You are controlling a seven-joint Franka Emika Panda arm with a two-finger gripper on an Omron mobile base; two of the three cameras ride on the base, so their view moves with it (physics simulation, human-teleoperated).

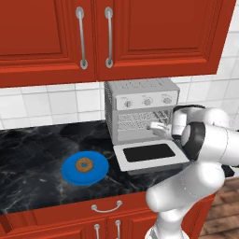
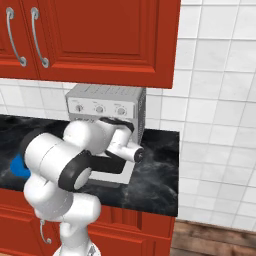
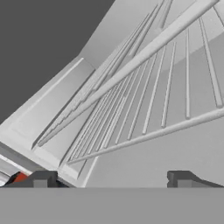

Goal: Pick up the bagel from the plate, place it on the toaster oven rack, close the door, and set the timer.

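Where our arm reaches into the mouth of the toaster oven (image 1: pixel 141 109), we see the gripper (image 1: pixel 158 126) held rolled at the front of the toaster oven rack (image 1: pixel 137 122). In the hand view its two dark fingertips (image 3: pixel 40 179) stand well apart with nothing between them, so we read the gripper as spread wide and empty. Just past those tips, the silvery bars of the rack (image 3: pixel 144 96) fan out across the grey interior, close to the camera and at a slant, because the hand is rolled.

Below the gripper, the door (image 1: pixel 148 155) lies folded down flat on the counter (image 1: pixel 37 149), with its dark glass window facing up. Above the opening we count three round knobs in a row on the oven's front panel; from the right base view the same panel appears above our forearm, which hides the opening.

Further left, well apart from the oven, the plate (image 1: pixel 85 167) rests on the black marbled counter. The bagel (image 1: pixel 84 165) lies on it, near its middle. Red cabinets hang above and run below the counter.
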